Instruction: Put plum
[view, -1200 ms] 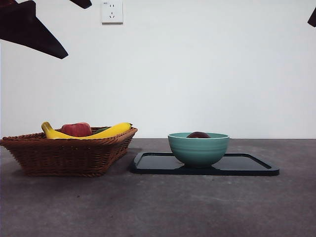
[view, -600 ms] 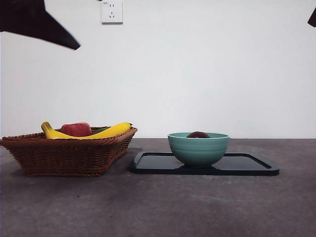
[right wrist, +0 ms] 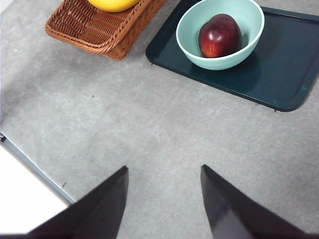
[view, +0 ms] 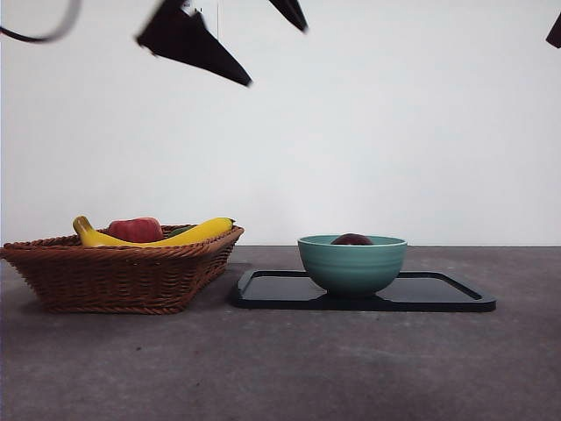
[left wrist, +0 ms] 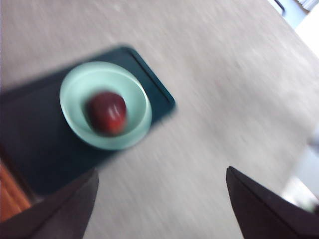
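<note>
your plum (right wrist: 220,35) sits in the bottom of the pale green bowl (right wrist: 189,30), and the bowl stands on the dark tray (right wrist: 279,74) on the grey bench (right wrist: 149,144). in the front view only the top of the plum (view: 352,239) shows above the bowl's rim (view: 352,263). neither gripper touches it. your left gripper (left wrist: 162,199) hangs high above the bench with its jaws spread wide and nothing between them; its blurred wrist view looks down on the plum (left wrist: 106,112) in the bowl well below it. in the front view that gripper (view: 235,39) shows as two dark tips near the top edge, up and to the left of the bowl. your right gripper (right wrist: 164,174) is also held high and well apart from the plum, jaws open and empty. beside the tray stands a wicker basket (view: 123,272) holding a banana (view: 202,231) and a red apple-like fruit (view: 136,230).
</note>
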